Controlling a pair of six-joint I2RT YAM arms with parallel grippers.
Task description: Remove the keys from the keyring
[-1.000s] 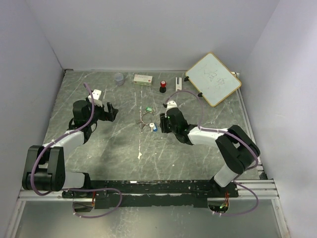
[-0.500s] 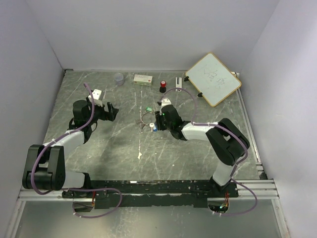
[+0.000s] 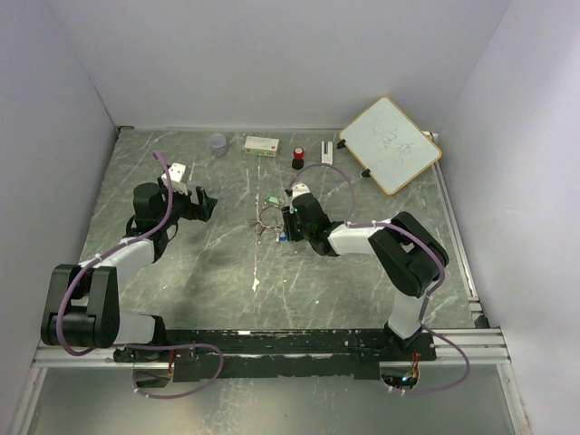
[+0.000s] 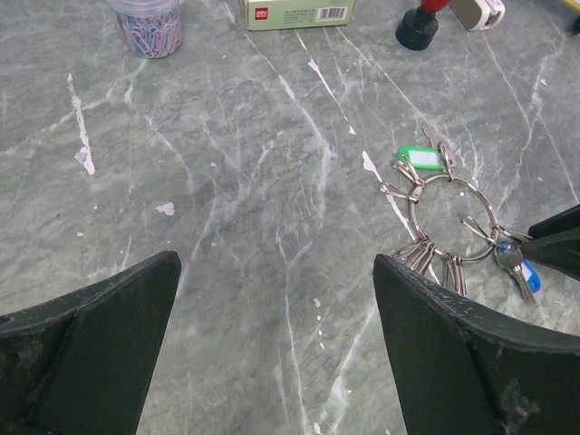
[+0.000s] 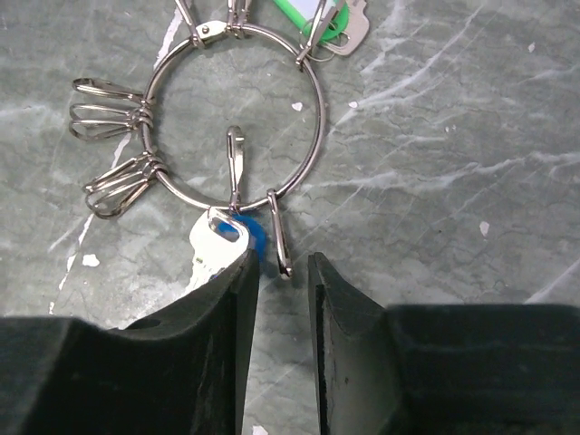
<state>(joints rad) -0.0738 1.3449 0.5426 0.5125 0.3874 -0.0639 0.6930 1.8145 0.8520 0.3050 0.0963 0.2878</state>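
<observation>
Blue key (image 5: 256, 237) half hidden under right gripper (image 5: 283, 267), its jaws barely parted; left gripper (image 4: 276, 263) gapes wide.

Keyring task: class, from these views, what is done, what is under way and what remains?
Done: nothing yet; the green key and the blue key both hang on the keyring. Under way: the right gripper, jaws narrowed but apart, straddles the end of a clip beside the blue key. The left gripper is open, away from the ring. Left: both keys must come off.
</observation>
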